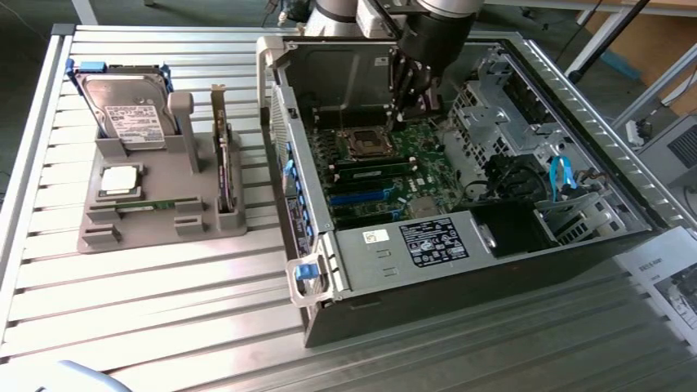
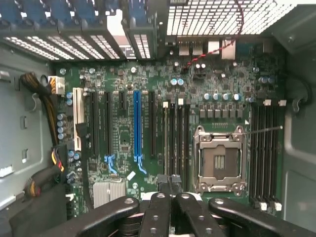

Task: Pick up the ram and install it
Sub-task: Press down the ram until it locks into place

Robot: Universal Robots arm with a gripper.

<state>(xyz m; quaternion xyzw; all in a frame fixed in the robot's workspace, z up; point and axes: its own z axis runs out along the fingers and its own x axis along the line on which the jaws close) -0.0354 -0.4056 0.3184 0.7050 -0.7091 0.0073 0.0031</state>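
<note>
Ram [image 1: 145, 205]: slim green stick, lying flat in grey holder [image 1: 130, 237].

A worktop [image 1: 163, 302] of pale ribbed aluminium slats fills most of the exterior view, its metal surface catching soft, even light with brighter glare toward the near edge. Beyond the worktop's far edge lies a dark grey floor [image 1: 33, 16], crossed by thin white frame legs [image 1: 84, 11]. Past the far right corner stand a brown cardboard box [image 1: 642, 33] and slanting metal poles [image 1: 610, 37]. A grey cabinet [image 1: 675, 147] sits off the right edge.
</note>
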